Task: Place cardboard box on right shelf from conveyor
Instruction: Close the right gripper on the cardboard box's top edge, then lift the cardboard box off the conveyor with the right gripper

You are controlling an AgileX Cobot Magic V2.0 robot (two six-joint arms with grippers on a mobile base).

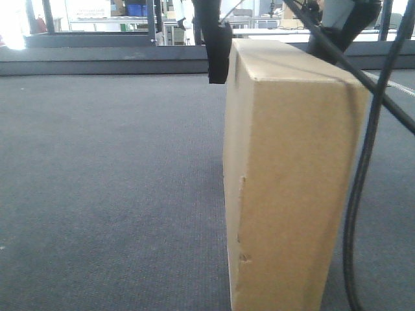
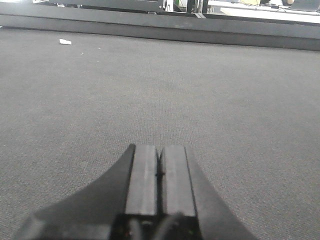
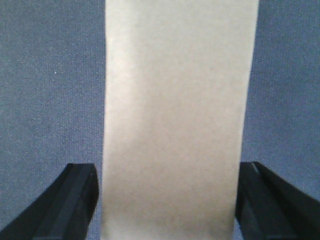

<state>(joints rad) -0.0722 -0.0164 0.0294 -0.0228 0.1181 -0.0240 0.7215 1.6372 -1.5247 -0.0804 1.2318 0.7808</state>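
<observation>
The cardboard box [image 1: 285,175] is standing upright on the conveyor [image 1: 110,181], its base cut off by the frame. The right gripper [image 3: 167,170] is straddling it, spread wide, with belt slivers showing beside each pad. The left gripper [image 2: 160,150] is hovering over the conveyor, closed tight and empty.

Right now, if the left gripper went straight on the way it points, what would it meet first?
Probably the conveyor itself: the shut left gripper points low across it. If it runs level, the far rail comes first. Depth is unclear. The white scrap lies off left.
</observation>
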